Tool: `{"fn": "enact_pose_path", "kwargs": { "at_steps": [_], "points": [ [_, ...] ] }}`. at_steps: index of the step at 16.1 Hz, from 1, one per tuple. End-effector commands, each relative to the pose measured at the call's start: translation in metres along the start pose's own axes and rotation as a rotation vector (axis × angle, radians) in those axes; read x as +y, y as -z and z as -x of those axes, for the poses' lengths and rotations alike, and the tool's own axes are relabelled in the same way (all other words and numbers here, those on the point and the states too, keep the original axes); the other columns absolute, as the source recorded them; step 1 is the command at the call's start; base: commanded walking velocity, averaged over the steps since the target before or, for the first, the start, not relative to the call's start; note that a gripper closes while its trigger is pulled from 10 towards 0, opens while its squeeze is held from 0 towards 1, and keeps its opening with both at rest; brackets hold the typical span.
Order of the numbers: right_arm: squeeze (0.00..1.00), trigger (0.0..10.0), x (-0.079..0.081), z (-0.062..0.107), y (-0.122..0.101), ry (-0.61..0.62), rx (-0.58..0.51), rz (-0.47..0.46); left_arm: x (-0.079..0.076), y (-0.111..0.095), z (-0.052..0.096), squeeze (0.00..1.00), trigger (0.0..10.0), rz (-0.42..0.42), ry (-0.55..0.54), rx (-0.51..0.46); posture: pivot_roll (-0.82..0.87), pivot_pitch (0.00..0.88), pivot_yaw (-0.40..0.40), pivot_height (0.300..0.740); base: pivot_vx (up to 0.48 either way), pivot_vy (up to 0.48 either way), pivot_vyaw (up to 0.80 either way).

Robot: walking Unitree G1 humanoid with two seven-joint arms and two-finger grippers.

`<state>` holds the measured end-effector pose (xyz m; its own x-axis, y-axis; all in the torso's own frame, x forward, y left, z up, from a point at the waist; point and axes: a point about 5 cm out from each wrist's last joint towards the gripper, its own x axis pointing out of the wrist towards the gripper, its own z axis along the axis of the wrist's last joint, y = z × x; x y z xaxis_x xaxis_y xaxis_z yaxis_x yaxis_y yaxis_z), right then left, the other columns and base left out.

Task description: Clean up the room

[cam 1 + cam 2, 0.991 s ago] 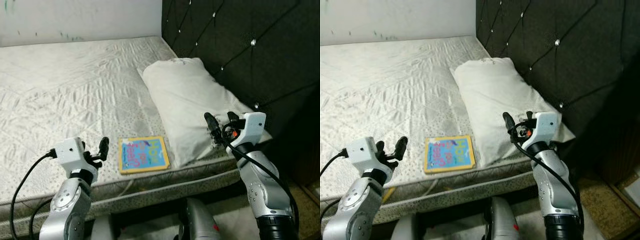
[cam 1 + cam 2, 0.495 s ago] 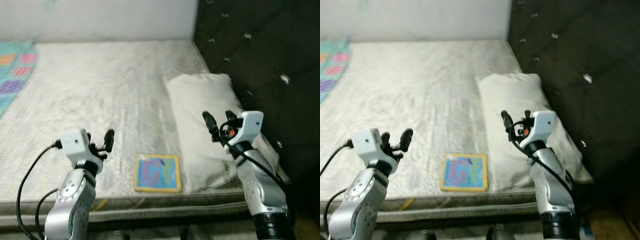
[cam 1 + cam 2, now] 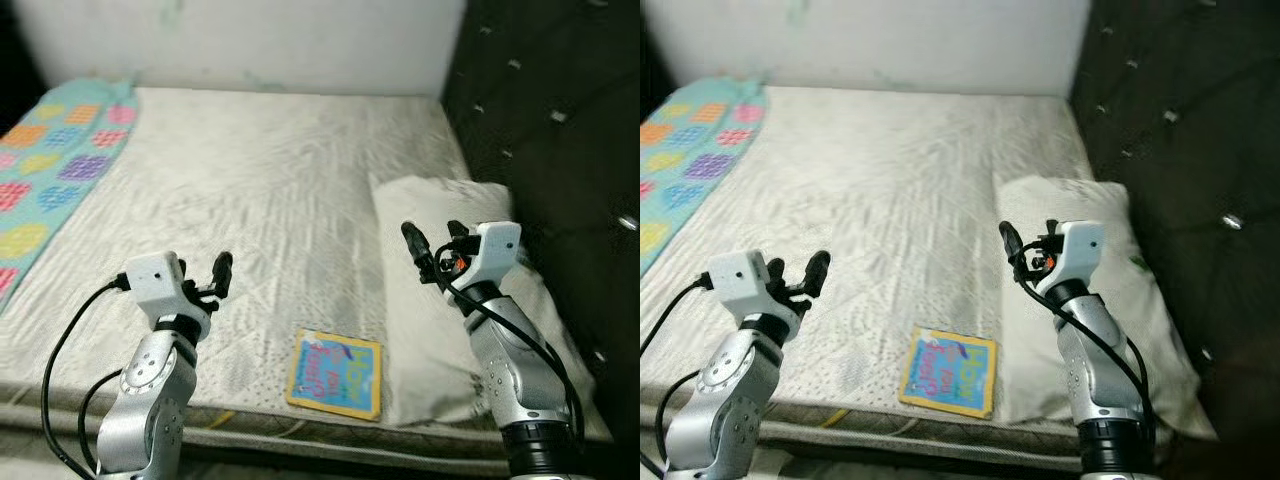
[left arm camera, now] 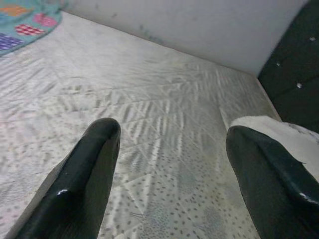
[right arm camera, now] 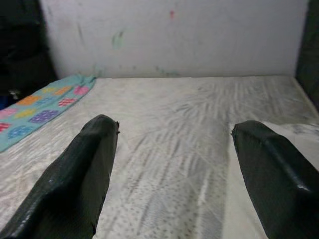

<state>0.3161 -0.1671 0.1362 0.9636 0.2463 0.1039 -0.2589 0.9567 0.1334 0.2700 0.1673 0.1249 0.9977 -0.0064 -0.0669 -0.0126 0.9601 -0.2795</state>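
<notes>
Left eye view: colourful square children's book (image 3: 335, 373) lies flat at the near edge of the white quilted mattress (image 3: 270, 190), beside the white pillow (image 3: 455, 300). Our view swung left; a patchwork blanket (image 3: 45, 170) now shows. Left gripper (image 3: 212, 283) and right gripper (image 3: 432, 245) hover, fingers apart, empty. Likely still approaching.

Mattress (image 3: 270, 190): broad bare quilted surface across the frame's centre and upper middle, open to passage. Pillow (image 3: 440, 300): occupies the right side, against the dark tufted headboard (image 3: 560, 120) that closes off the right edge. Book (image 3: 335, 373): flat, lower centre, just beside the pillow. Patterned blanket (image 3: 45, 170): upper left. Wall (image 3: 250, 40): bounds the top.
</notes>
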Motion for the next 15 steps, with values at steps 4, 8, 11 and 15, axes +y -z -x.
{"fn": "enact_pose_path", "kwargs": {
  "at_steps": [4,8,11,15],
  "points": [
    [0.00,10.0,0.012,-0.008,0.004,0.000,-0.020,-0.008,-0.001,0.003,-0.004,0.00,10.0,-0.031,0.015,-0.002,-0.04,0.000,0.016,0.740,0.000,0.000,0.00],
    [0.00,10.0,0.017,-0.013,0.010,0.013,-0.008,0.018,0.009,0.008,-0.008,0.00,10.0,-0.044,-0.027,-0.010,-0.03,0.000,-0.004,0.740,0.000,0.000,0.00],
    [0.00,10.0,0.011,-0.009,0.012,0.045,-0.003,0.038,0.008,0.010,-0.007,0.00,10.0,-0.035,-0.032,-0.021,-0.03,0.000,-0.017,0.740,0.000,0.000,0.00],
    [0.00,10.0,0.005,0.005,0.022,0.086,0.042,0.053,0.009,0.013,0.006,0.00,10.0,0.005,-0.022,-0.010,-0.03,0.000,-0.031,0.740,0.000,0.000,0.00]
  ]
}}
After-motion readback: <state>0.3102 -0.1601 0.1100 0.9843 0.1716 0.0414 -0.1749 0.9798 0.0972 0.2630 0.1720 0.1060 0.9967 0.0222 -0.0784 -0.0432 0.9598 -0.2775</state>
